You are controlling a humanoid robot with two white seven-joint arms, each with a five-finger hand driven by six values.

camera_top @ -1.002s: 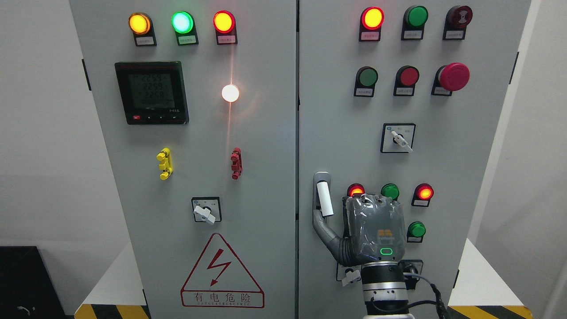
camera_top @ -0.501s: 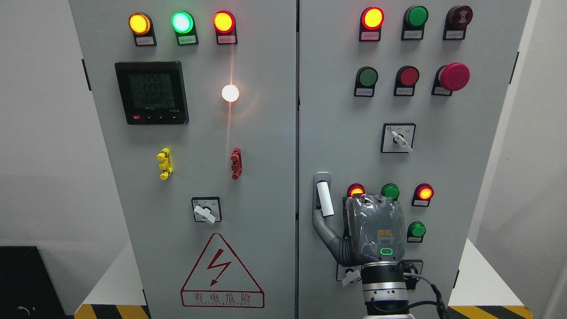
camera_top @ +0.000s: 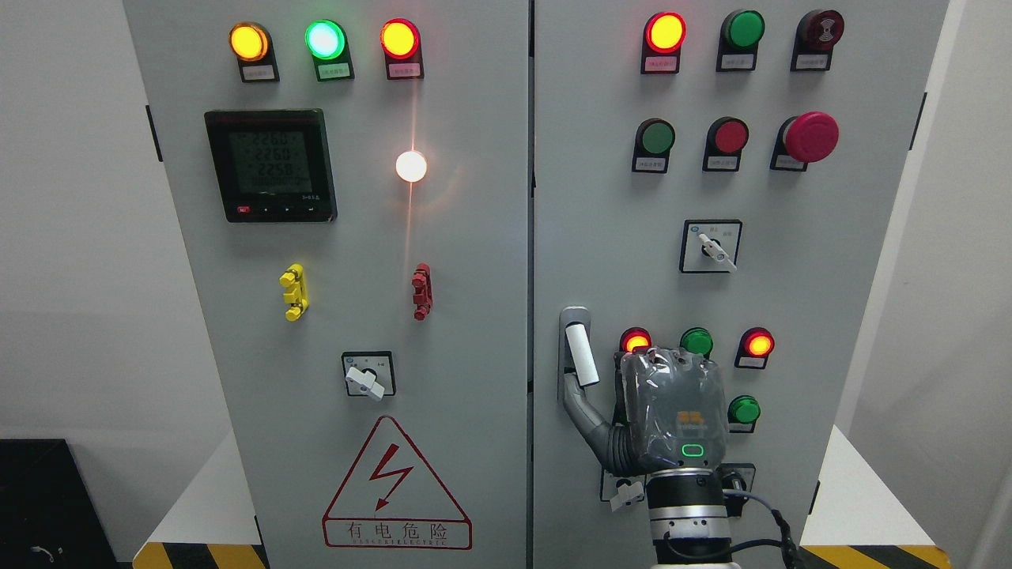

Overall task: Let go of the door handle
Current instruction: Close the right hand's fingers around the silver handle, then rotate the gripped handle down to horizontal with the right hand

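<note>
The door handle (camera_top: 581, 356), a white lever in a grey mount, sits at the left edge of the right cabinet door (camera_top: 601, 237), which looks closed. My right hand (camera_top: 632, 395) is just right of it, the grey back of the hand facing the camera. Its thumb (camera_top: 589, 423) stretches up and left, and the tip rests at the handle's lower end. The other fingers point toward the panel, hidden behind the hand, and none wraps the lever. The left arm is out of view.
Lit red and green buttons (camera_top: 696, 341) surround the hand. A rotary switch (camera_top: 710, 246) sits above it, and a red emergency button (camera_top: 810, 136) higher up. The left door (camera_top: 356, 237) carries a meter, lamps and a warning triangle. A striped floor edge (camera_top: 198, 555) runs below.
The right hand has barely moved, and the thumb tip is still at the handle's lower end.
</note>
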